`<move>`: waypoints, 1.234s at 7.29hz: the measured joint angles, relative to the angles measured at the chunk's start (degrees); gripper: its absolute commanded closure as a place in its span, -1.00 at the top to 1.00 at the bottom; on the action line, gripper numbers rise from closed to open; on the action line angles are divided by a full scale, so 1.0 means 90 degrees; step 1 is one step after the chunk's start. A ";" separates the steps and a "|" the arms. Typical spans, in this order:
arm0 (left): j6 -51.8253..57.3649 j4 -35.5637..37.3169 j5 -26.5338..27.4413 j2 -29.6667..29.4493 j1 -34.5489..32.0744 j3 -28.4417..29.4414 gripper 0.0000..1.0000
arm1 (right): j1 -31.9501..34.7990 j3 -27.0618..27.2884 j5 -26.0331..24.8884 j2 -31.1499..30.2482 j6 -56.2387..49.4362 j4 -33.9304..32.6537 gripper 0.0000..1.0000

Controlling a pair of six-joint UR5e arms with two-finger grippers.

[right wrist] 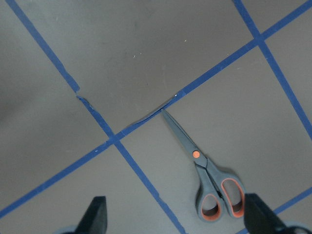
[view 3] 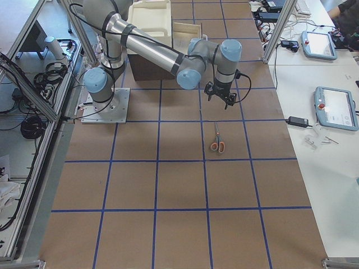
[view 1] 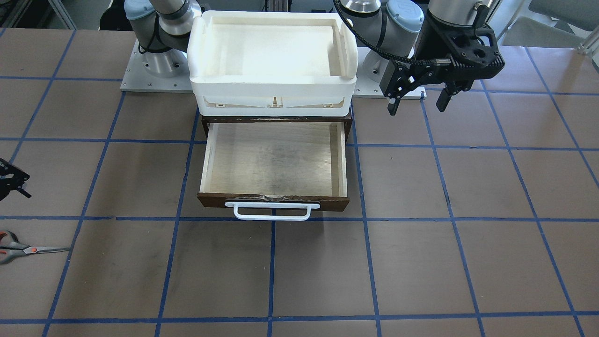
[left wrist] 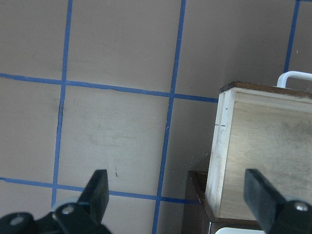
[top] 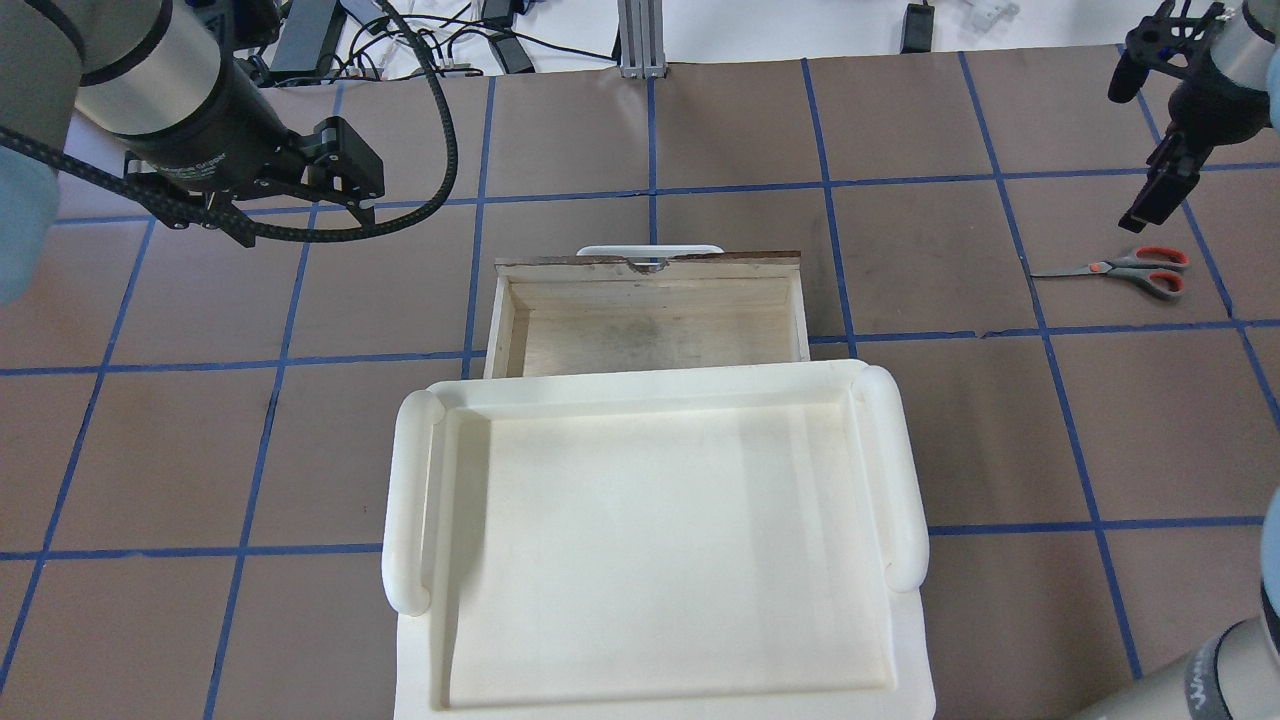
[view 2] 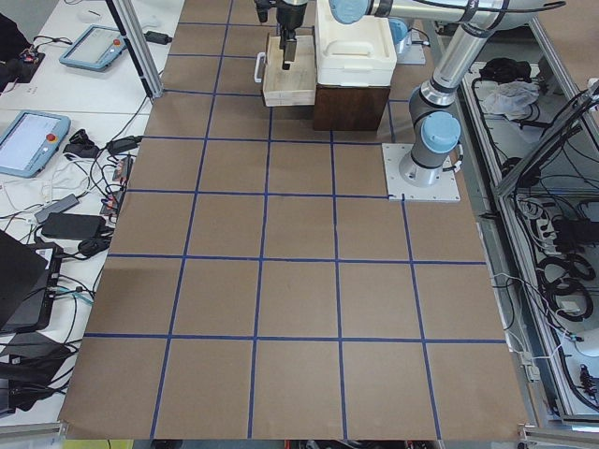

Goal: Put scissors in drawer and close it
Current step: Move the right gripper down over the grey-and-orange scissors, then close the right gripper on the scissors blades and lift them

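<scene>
Scissors: there they lie, flat on the table, out toward its right-hand end and well apart from the drawer. The blades are shut and aim back at the drawer, the loops toward that end.
Scissors, close up: grey plastic handles, orange lining in both oval loops, an orange pivot dot. The slim dark metal blades taper to a tip that touches a blue tape line.
Drawer: pulled open toward the operators' edge. It shows a pale plywood floor with a grey smudge, a dark brown front chipped along its top and a white bar handle.
White tray: smooth plastic with a rounded rim, sitting atop the dark cabinet.
Left gripper: hangs beside the cabinet, its fingers spread wide, gripping nothing.
Right gripper: hovers above the scissors, clear of them, its fingers wide too.
</scene>
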 measured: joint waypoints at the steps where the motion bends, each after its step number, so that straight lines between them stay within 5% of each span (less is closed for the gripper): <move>1: 0.0000 -0.0003 0.0000 0.0004 0.0000 0.0000 1.00 | -0.0077 -0.0002 0.0067 0.0253 -0.0988 -0.0155 0.93; 5: 0.0000 -0.0031 0.0000 0.0019 0.0000 0.0000 1.00 | -0.0675 0.0005 0.0486 0.1178 -0.4236 -0.0838 0.92; 9: 0.0002 -0.0065 0.0002 0.0041 0.0000 0.0000 1.00 | -0.0823 0.0220 0.0545 0.1550 -0.4238 -0.1802 0.67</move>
